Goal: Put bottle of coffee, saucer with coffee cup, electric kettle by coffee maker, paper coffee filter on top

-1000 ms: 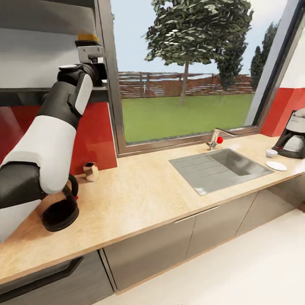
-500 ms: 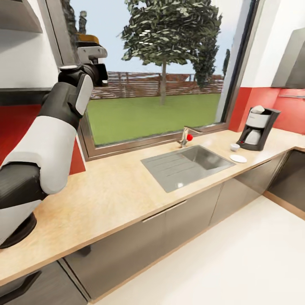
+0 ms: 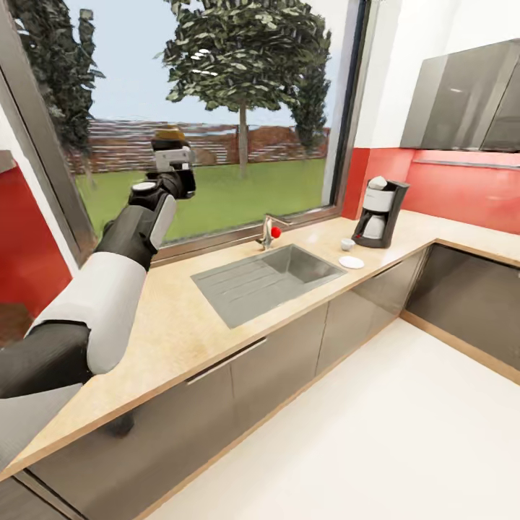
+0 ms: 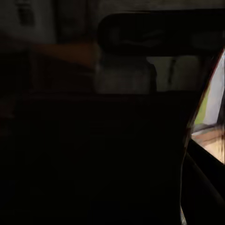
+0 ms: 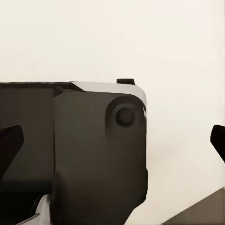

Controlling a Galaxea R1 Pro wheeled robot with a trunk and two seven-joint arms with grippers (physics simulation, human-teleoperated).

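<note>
Floor (image 3: pixel 375 433) open; left tool (image 3: pixel 172 148) w/ bottle of coffee (image 3: pixel 170 133) raised.

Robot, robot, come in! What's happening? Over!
Left gripper shut on bottle of coffee, raised. Coffee maker far along countertop. Sink between.

Colours seen around the raised left gripper (image 3: pixel 172 149)

A yellow lid is seen on the bottle of coffee (image 3: pixel 170 134) held in it; beyond it, the coffee maker (image 3: pixel 380 213) is dark grey and white.
</note>
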